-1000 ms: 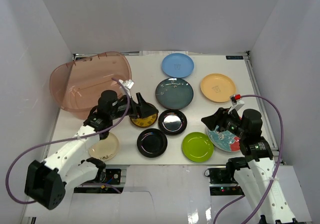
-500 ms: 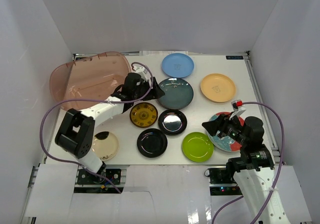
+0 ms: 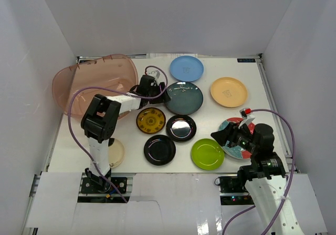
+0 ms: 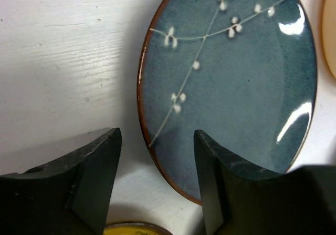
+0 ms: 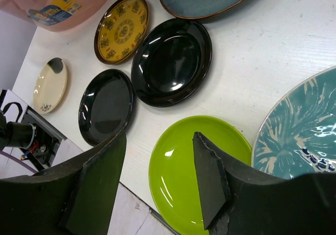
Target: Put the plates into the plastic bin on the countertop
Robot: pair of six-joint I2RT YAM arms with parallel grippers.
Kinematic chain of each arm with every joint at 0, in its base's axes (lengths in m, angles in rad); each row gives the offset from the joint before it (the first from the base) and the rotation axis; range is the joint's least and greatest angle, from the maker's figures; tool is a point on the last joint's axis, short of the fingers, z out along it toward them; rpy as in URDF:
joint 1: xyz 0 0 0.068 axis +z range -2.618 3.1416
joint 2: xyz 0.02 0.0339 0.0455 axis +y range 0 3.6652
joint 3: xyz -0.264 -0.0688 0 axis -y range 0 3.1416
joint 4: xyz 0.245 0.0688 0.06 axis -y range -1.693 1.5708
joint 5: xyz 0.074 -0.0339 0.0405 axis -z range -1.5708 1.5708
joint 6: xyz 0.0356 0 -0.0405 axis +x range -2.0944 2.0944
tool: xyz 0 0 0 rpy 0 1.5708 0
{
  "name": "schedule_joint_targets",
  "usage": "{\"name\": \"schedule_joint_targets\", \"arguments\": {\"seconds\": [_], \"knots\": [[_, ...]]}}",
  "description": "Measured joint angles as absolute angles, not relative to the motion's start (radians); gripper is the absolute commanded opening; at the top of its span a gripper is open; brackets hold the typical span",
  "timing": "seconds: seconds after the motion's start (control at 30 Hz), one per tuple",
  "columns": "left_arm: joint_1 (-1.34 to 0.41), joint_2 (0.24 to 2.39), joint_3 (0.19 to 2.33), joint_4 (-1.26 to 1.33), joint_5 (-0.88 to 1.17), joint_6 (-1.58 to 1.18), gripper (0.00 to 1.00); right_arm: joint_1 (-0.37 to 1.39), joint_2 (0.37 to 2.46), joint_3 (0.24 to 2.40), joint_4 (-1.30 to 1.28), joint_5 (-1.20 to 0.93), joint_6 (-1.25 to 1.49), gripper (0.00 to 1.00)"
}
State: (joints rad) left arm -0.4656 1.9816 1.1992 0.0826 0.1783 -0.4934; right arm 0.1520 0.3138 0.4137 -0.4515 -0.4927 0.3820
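Note:
My left gripper is open, its fingers straddling the left rim of the dark teal plate on the countertop. My right gripper hangs open and holds nothing, above the back right edge of the lime green plate. The red-and-teal plate lies partly under the right arm. The plastic bin stands at the back left with no plates showing inside.
Light blue and orange-yellow plates lie at the back. A yellow patterned plate and two black plates fill the middle. A cream plate is half hidden under the left arm. White walls enclose the table.
My left arm has swung from the yellow patterned plate out to the teal plate's left rim, and its jaws have narrowed. The right gripper has drawn back slightly toward the near edge.

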Motion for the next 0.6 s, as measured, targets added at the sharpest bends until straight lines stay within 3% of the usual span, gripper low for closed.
{"name": "schedule_joint_targets", "arguments": {"seconds": [0.13, 0.23, 0.27, 0.37, 0.47, 0.6], "knots": [[-0.461, 2.032, 1.223, 0.120, 0.194, -0.498, 0.56, 0.152, 0.314, 0.413, -0.450, -0.497, 0.382, 0.60], [-0.460, 2.053, 1.228, 0.159, 0.218, -0.508, 0.38, 0.152, 0.314, 0.409, -0.447, -0.500, 0.383, 0.60], [-0.460, 2.059, 1.227, 0.163, 0.220, -0.512, 0.25, 0.152, 0.314, 0.407, -0.446, -0.501, 0.385, 0.60], [-0.448, 2.068, 1.224, 0.227, 0.260, -0.581, 0.00, 0.152, 0.314, 0.395, -0.437, -0.505, 0.391, 0.60], [-0.447, 2.040, 1.216, 0.297, 0.297, -0.632, 0.00, 0.152, 0.323, 0.388, -0.430, -0.506, 0.405, 0.63], [-0.456, 1.987, 1.158, 0.315, 0.285, -0.655, 0.00, 0.152, 0.344, 0.381, -0.395, -0.509, 0.430, 0.77]]}}
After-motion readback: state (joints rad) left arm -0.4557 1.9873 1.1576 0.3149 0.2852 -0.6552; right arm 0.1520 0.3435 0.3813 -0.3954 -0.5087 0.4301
